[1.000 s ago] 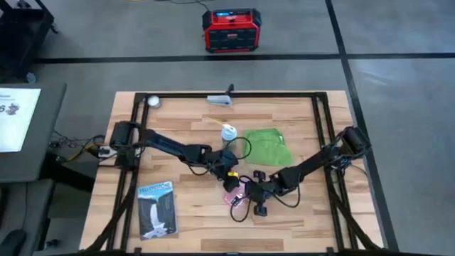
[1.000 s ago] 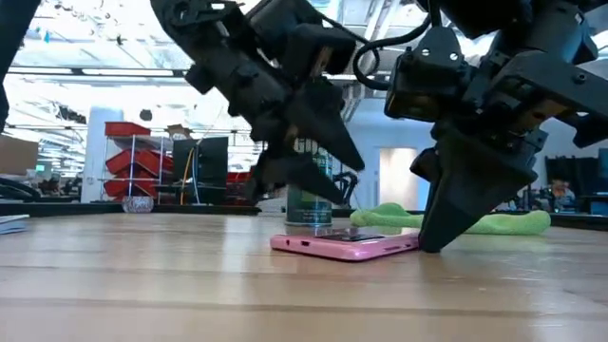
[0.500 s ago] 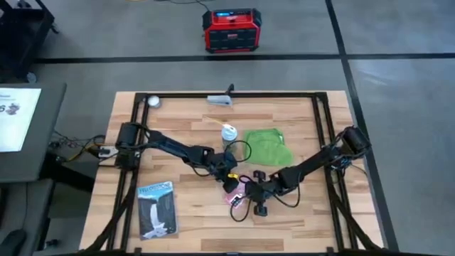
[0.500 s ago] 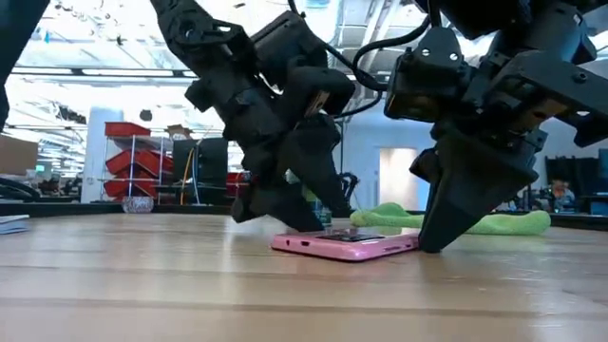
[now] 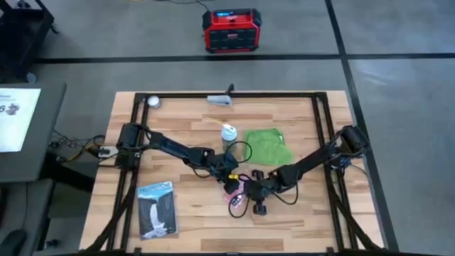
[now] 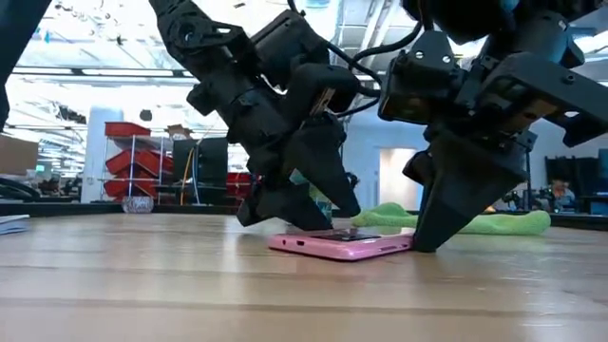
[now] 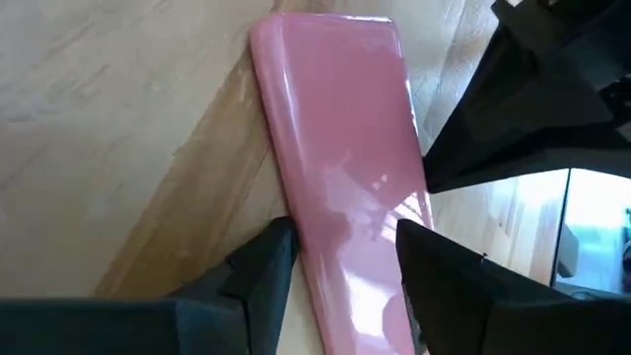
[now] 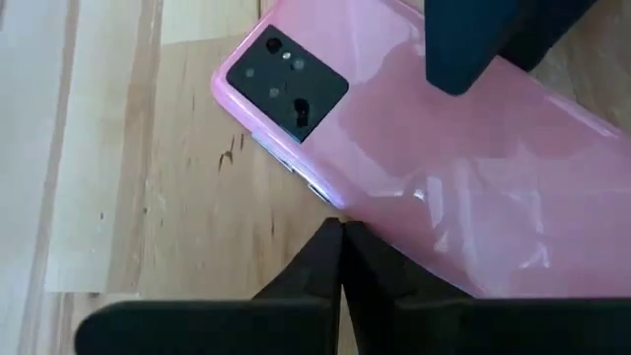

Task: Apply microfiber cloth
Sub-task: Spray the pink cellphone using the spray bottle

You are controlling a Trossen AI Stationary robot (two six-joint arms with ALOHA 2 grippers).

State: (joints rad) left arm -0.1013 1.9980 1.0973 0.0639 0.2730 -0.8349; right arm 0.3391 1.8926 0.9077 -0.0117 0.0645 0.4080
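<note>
a: where's the microfiber cloth (image 5: 269,146)?
b: lying rumpled on the bench (image 5: 192,213), around 1 o'clock from the pink phone (image 5: 237,191) and apart from it; neither pincer touches it. a small white-capped bottle (image 5: 228,133) stands just beside it at 9 o'clock.
a: and the left pincer (image 7: 340,258)?
b: down at the phone's end, fingers (image 7: 264,264) spread to either side of the pink case, released around it.
a: the right pincer (image 8: 340,258)?
b: clenched, tips pressed together, touching down at the phone's long edge near the camera block. the phone lies flat, back up.
</note>
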